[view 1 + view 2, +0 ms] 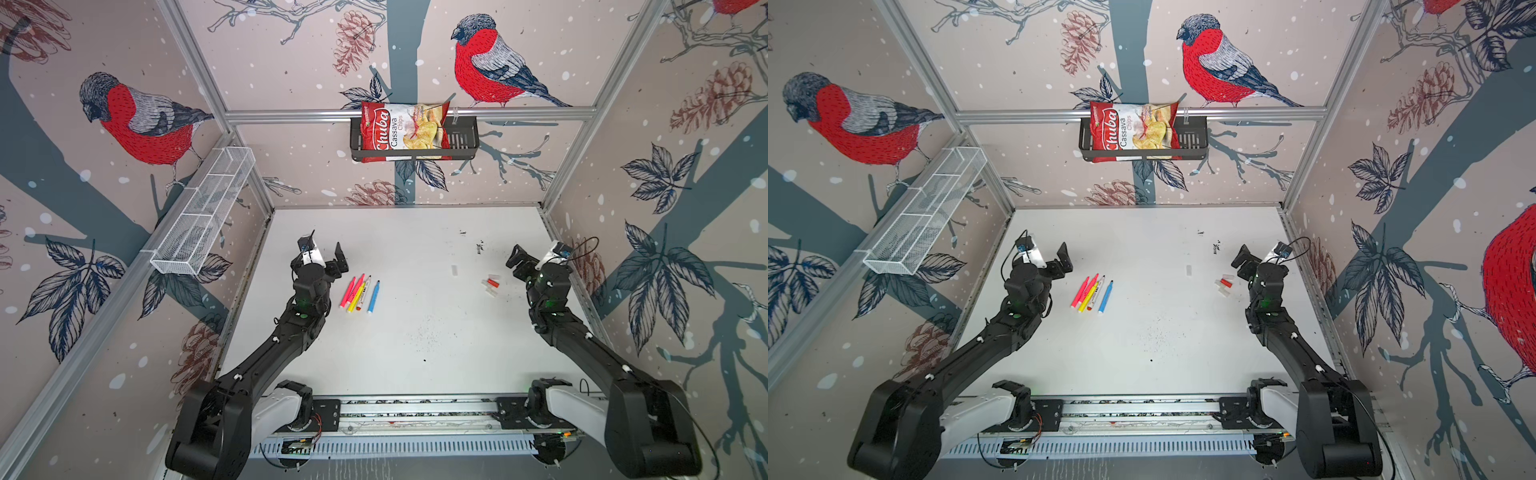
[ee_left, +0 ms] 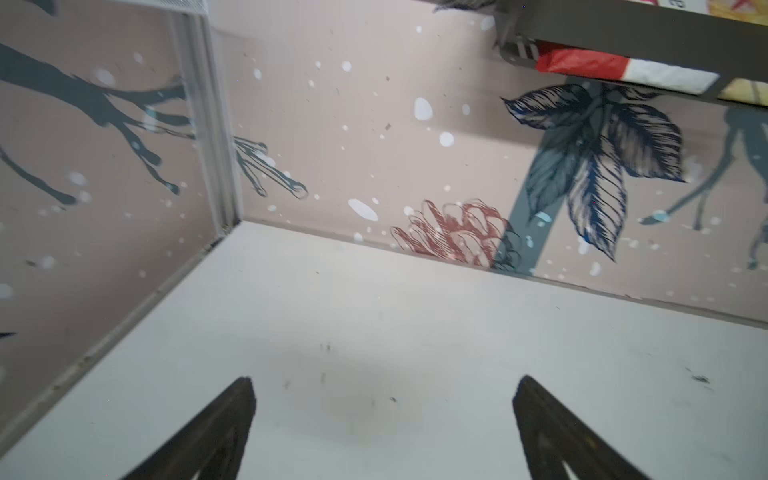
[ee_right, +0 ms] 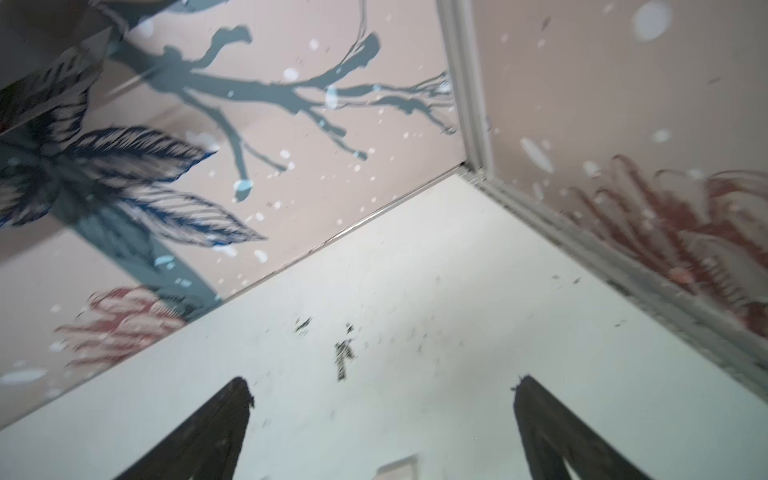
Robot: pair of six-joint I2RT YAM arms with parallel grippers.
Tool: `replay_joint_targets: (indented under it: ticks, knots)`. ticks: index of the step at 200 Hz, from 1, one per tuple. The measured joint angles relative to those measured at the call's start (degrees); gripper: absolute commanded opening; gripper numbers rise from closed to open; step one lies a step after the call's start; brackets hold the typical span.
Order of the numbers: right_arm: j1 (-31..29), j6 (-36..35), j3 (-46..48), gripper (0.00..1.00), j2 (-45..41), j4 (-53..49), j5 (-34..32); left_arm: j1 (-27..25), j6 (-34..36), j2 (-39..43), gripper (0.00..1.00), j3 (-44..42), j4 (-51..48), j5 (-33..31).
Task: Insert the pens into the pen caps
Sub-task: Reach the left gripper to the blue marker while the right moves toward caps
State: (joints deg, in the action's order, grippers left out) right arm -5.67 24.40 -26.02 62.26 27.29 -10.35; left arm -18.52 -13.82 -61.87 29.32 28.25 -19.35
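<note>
**White table**: marked with dark specks. The 2 groups of task items lie on it, well apart.

**Left gripper**: jaws spread wide with nothing between them, poised near the far ends of the pens.

**Right gripper**: also spread wide and empty, just beside the caps.

**Pens**: 5 lie in a tight fan left of centre. There are 2 pink, 1 yellow and 1 white-barrelled, with the blue pen outermost. Neighbours touch or nearly touch, so wide jaws closing on 1 would likely catch or scatter a 2nd.

**Pen caps**: a small cluster at the right includes the red cap, and 1 translucent cap lies apart. They are short, round and pale on white, so they could roll, tip or be pinched askew, spoiling alignment with a pen tip.
</note>
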Motion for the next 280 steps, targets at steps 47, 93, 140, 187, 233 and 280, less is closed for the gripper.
replay_joint_targets:
  ticks: [47,93,140,187,233,280]
  knots:
    - [-1.0,5.9,0.1,0.99,-7.2,-9.5,9.7,-12.9,-5.9,-2.2,0.95,5.5,-16.5,3.0]
    - [-1.8,5.0,-5.4,0.99,-9.0,-18.0,18.3,-17.2,-11.0,-3.5,0.89,8.3,-28.2,4.4]
    - [-3.3,4.0,-6.4,0.99,-10.7,-24.4,19.8,-22.5,-15.2,-4.5,0.87,8.4,-35.5,5.6]
    - [-3.0,7.1,-5.4,0.99,-11.4,-24.3,22.2,-22.8,-17.4,-9.3,0.78,8.3,-37.5,6.1]
    - [-2.9,7.0,-9.1,0.97,-8.9,-26.1,26.3,-22.8,-17.7,-19.7,0.70,16.1,-41.6,6.9]
    - [-3.0,5.7,-9.2,0.96,-10.8,-28.3,27.4,-22.7,-17.6,-27.3,0.65,20.2,-44.4,6.5]
